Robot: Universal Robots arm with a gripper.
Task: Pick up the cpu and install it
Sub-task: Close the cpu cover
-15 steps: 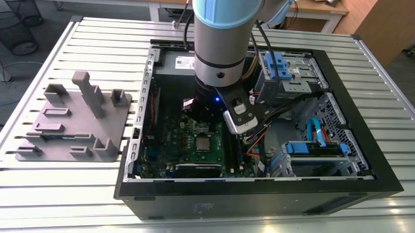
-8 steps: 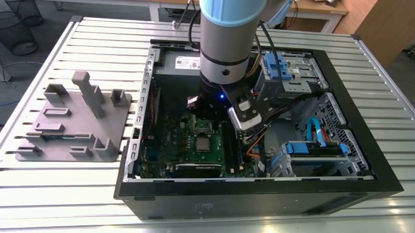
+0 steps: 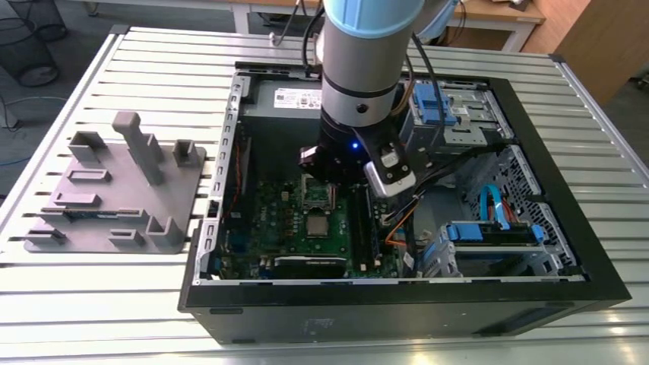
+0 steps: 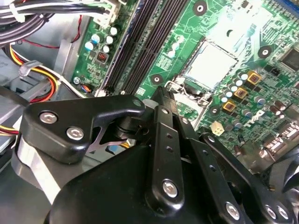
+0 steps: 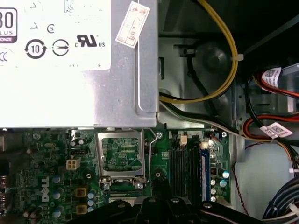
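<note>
The cpu (image 3: 318, 225) is a small pale silvery square lying flat in its socket on the green motherboard (image 3: 273, 220) inside the open computer case. In the second wrist view the cpu (image 4: 210, 63) sits framed by the socket's metal edge. The socket's hinged metal frame (image 5: 121, 154) stands raised beside it, with green board showing through its window. My gripper (image 3: 330, 179) hangs inside the case just above this frame and a little short of the cpu, apart from it. Black gripper links (image 4: 161, 140) cover the near part of the second wrist view.
A gray power supply (image 3: 289, 99) sits behind the board. Blue drive bays (image 3: 446, 106) and bundled cables (image 3: 406, 220) crowd the exterior view's right. Black memory slots (image 4: 140, 46) run beside the socket. A gray fixture plate (image 3: 112, 190) lies on the slatted table at the exterior view's left.
</note>
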